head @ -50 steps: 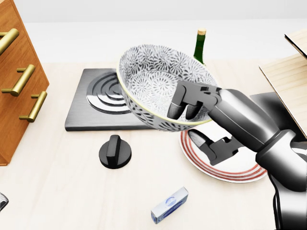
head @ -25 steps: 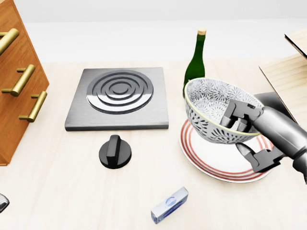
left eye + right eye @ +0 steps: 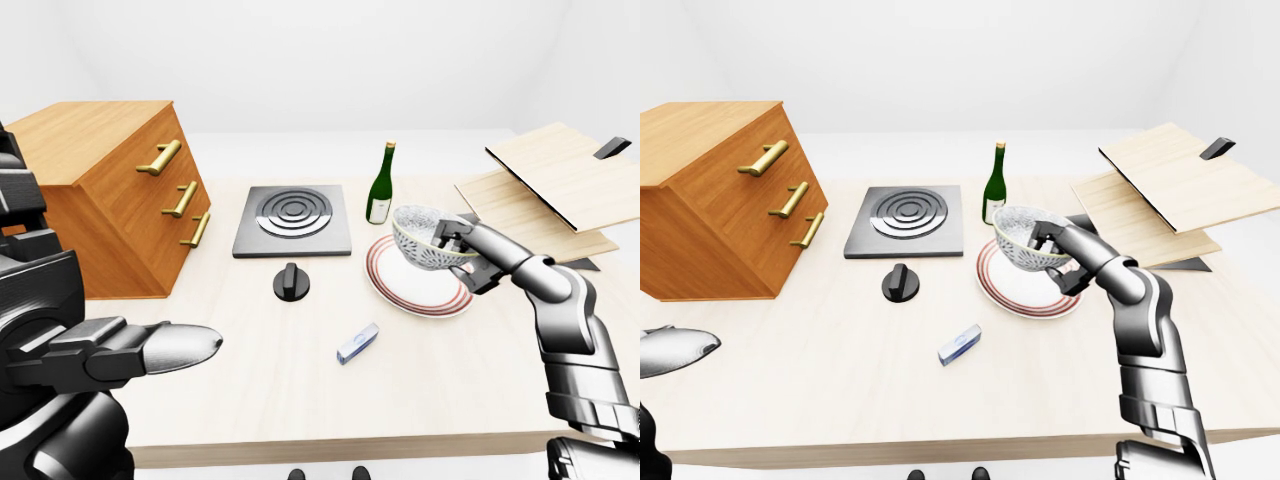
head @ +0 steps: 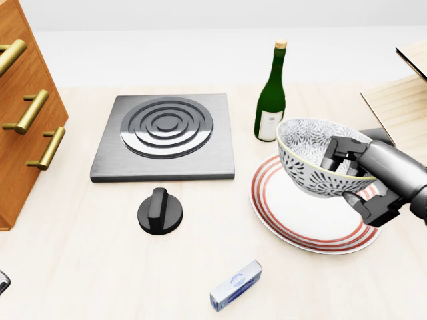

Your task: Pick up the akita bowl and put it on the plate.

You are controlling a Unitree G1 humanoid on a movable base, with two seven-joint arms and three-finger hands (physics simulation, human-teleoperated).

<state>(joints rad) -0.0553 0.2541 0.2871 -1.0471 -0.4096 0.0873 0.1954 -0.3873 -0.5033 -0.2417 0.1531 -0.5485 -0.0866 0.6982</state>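
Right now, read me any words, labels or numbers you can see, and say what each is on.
None is readable.
Label on the wine bottle: too small to read.
Blue print on the small box: too blurred to read.
The akita bowl and plate: patterns only, no writing.

Bright, even, diffuse light; all three renders are sharp edge to edge. The plate point(image 4: 293, 230) and knob point(image 4: 160, 211) cast only faint soft shadows on the pale worktop point(image 4: 93, 273); the hob point(image 4: 162, 137) shows a metallic sheen.

right hand point(image 3: 466, 252) gripping akita bowl point(image 3: 418, 240), over plate point(image 3: 398, 291)
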